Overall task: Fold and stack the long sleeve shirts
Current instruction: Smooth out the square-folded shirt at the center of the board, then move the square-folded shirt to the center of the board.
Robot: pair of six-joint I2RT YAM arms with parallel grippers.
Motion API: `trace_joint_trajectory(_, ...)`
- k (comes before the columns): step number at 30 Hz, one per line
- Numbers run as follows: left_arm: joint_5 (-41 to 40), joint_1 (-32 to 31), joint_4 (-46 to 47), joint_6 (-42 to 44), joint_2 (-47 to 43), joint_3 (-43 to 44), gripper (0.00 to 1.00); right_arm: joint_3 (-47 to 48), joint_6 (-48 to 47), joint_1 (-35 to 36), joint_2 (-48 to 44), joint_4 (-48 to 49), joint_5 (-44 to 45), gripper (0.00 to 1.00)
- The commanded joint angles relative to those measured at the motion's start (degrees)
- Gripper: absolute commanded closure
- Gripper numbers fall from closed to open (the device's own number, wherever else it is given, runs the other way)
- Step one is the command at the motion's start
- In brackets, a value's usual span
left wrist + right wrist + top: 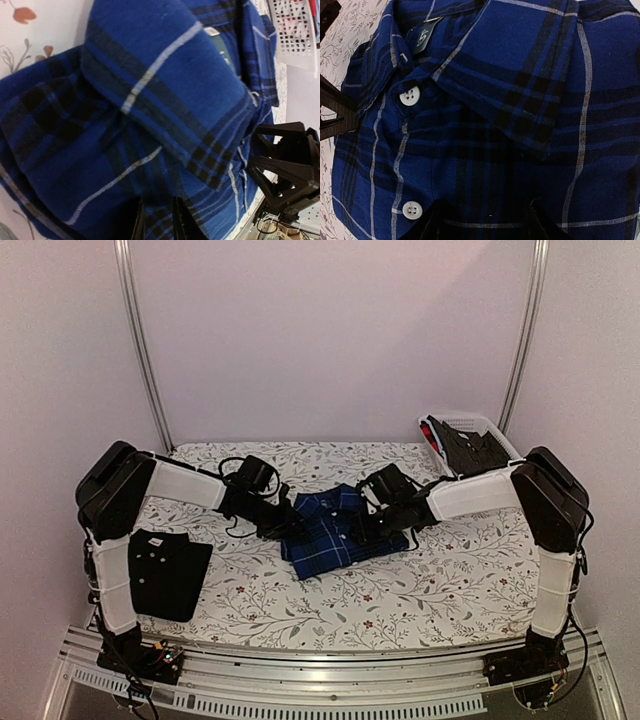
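Surface: a table under a floral cloth (400, 605), closed in by pale walls (330, 340), is seen from above.
Left gripper (284, 524): set low against the left edge of the plaid shirt (338, 532). Its fingers (182, 227) are held close, with cloth showing in the slit between them. Whether a fold is pinched cannot be told.
Right gripper (376, 524): placed over the shirt's right side, fingers half open, nothing caught between them.
Plaid shirt: laid mid-table between the two grippers as a thick folded bundle, front up, with white buttons (410, 96) exposed.
Black shirt (166, 575): laid folded at the near left, well apart from the plaid one.
Basket (462, 419): parked at the far right corner.
Step in hand: judged to be the last tidying of the plaid fold before stacking.
Done well: loose edges should be tucked flat and the bundle squared from both sides at once. Every layer should be gathered in any grip, so that nothing unrolls on the way to the black shirt.
Heading: the collar (345, 496) is turned toward the far wall.
Long axis: the line from the collar down the buttons is run far to near, slightly skewed. The bundle is nearly as wide as it is long, so the axis is only weakly marked.
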Motion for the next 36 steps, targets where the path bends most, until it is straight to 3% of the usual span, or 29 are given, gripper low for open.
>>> trace_joint_trajectory(1, -0.54, 0.93, -2.00, 2.18, 0.29, 2.89, 0.80, -1.61, 2.33, 0.32, -1.88, -2.52, 5.94, 0.46)
trace_joint_trajectory(7, -5.34, 1.71, -5.21, 3.27, -6.93, 0.96, 0.77, 2.59, 0.75, 3.18, -5.71, -8.19, 12.64, 0.36)
trace_joint_trajectory(15, -18.54, 3.40, -11.70, 2.65, -24.65, -11.82, 0.69, 10.28, -1.47, 8.45, -2.37, -11.49, 17.62, 0.18)
trace_joint_trajectory(23, -29.82, 8.83, -19.25, -3.41, -45.43, -27.12, 0.43, 14.04, -2.57, 10.49, 4.17, -11.70, 16.07, 0.04)
trace_joint_trajectory(29, -30.84, 13.80, -22.25, -5.25, -53.90, -33.97, 0.25, 13.56, -2.18, 10.78, 6.96, -12.47, 17.26, 0.03)
trace_joint_trajectory(36, -24.17, 20.78, -18.26, -5.02, -56.31, -39.69, 0.06, 8.41, 0.74, 10.78, 7.65, -12.66, 20.12, 0.01)
